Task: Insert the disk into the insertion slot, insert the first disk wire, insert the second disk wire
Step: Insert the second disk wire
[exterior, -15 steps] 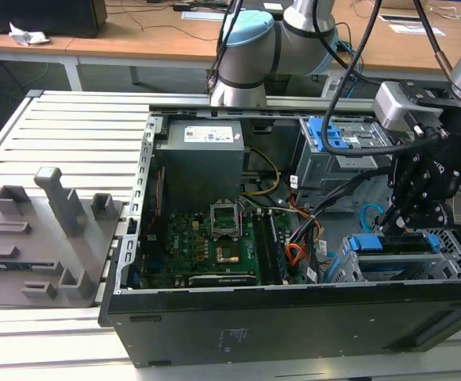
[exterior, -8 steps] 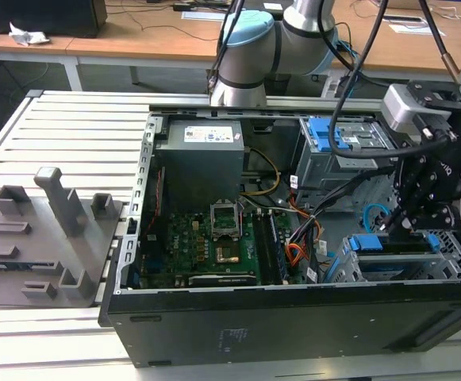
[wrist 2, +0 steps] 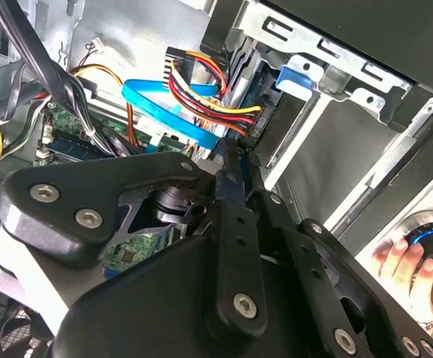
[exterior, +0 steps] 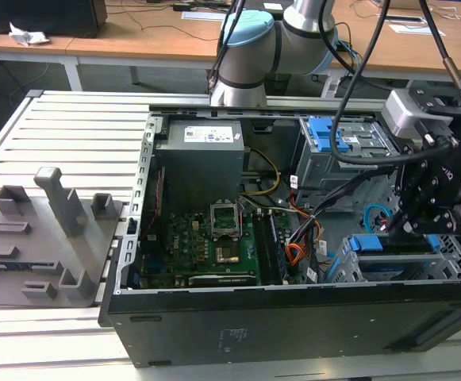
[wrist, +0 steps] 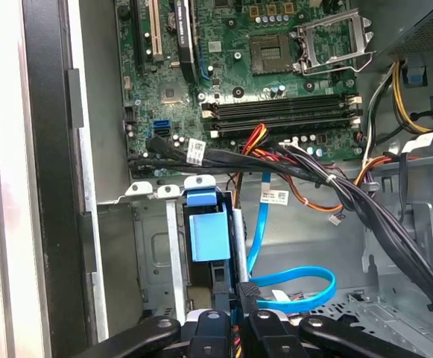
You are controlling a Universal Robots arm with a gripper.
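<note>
Exterior view: gripper (exterior: 420, 208) hangs over the disk (exterior: 394, 245), which sits in the insertion slot (exterior: 452, 258). Second wrist view: jaws look clenched around a dark plug right beside the first disk wire (wrist 2: 201, 93). First wrist view: second disk wire (wrist: 291, 287) loops next to the slot.
</note>
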